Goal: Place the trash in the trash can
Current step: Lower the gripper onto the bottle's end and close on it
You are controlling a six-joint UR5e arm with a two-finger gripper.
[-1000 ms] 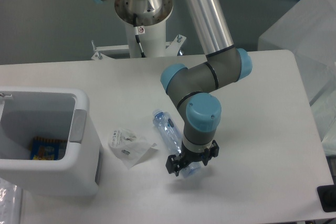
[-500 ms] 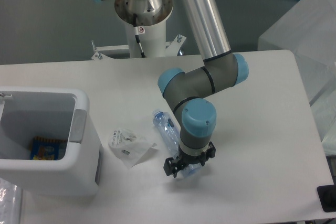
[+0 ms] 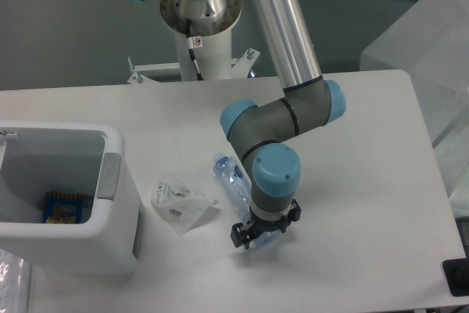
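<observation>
A crushed clear bluish bottle (image 3: 231, 180) lies on the white table with its blue cap end toward the upper left. My gripper (image 3: 262, 238) points straight down over the bottle's lower right end, its dark fingers on either side of it. The fingertips are in view, wide open, and do not press on the bottle. A crumpled white-and-clear wrapper (image 3: 179, 202) lies flat to the left of the bottle, apart from the gripper. The white trash can (image 3: 110, 232) stands at the left edge, open at the top, with a grey panel on its right wall.
A colourful packet (image 3: 61, 208) lies inside the trash can. The robot's base column (image 3: 203, 27) rises behind the table. Translucent plastic sheeting (image 3: 432, 49) hangs off the right side. A small dark object (image 3: 457, 276) sits at the table's lower right corner.
The wrist and gripper have moved slightly lower over the bottle's end. The bottle, the wrapper and the trash can have not moved.
</observation>
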